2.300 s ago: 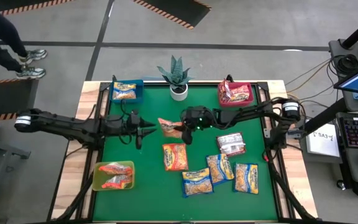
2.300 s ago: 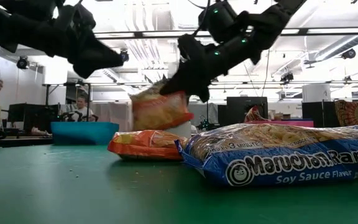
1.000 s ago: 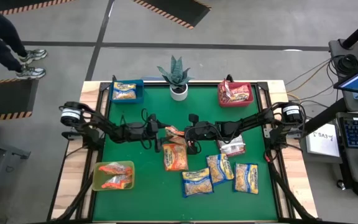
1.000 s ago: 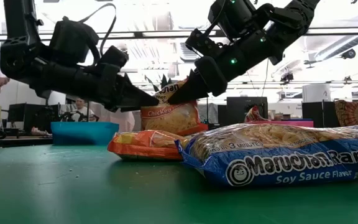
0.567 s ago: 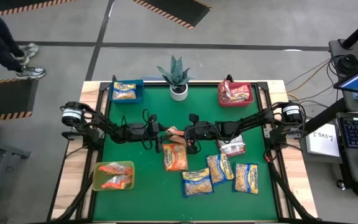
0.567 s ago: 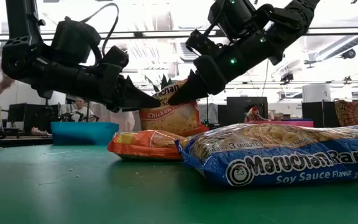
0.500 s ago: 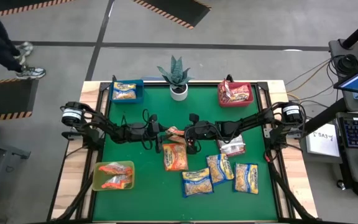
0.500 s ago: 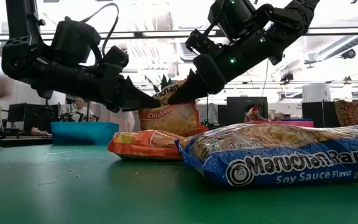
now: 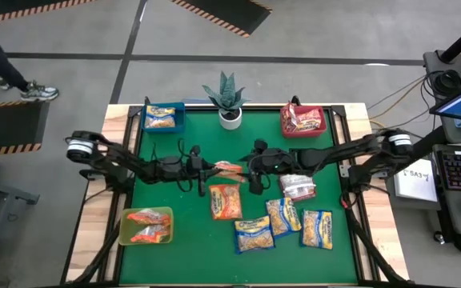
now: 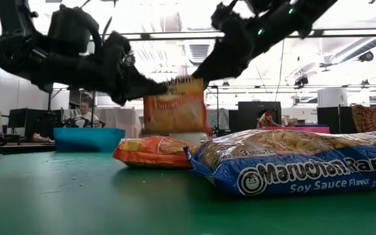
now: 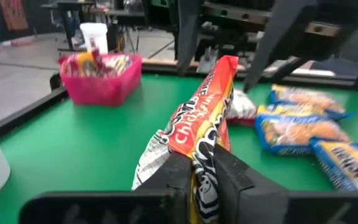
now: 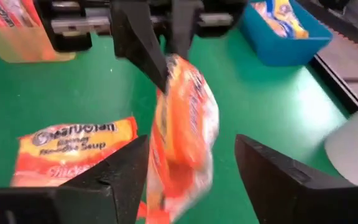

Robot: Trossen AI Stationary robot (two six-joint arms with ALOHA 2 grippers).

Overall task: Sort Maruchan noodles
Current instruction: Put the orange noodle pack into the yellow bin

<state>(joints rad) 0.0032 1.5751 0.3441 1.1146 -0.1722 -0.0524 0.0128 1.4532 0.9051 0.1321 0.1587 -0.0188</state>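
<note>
My left gripper (image 9: 208,170) is shut on an orange Maruchan noodle packet (image 9: 229,168) above the middle of the green table. My right gripper (image 12: 191,171) stands open just right of that packet (image 12: 182,124), its fingers on either side without touching. Another orange packet (image 9: 225,202) lies flat below. A silvery packet (image 9: 298,186) and blue-edged yellow packets (image 9: 282,216) lie flat to the near right. My left gripper pinches the orange packet's upper left corner (image 10: 150,88) between its two fingers, at the packet's crimped end (image 11: 199,163). The fingers come in about level from the table's left. The packet hangs below them on edge (image 10: 175,108), clear of the table.
A blue bin (image 9: 164,118) at the far left, a red bin (image 9: 302,121) at the far right and a yellow-green bin (image 9: 146,226) at the near left each hold packets. A potted plant (image 9: 229,98) stands at the far middle. A person walks beyond the far-left corner.
My left gripper has shut on the orange packet and come down a little. My right gripper has opened, let go of it, and drawn up and back toward the table's right edge. The packet now hangs from the left gripper alone.
</note>
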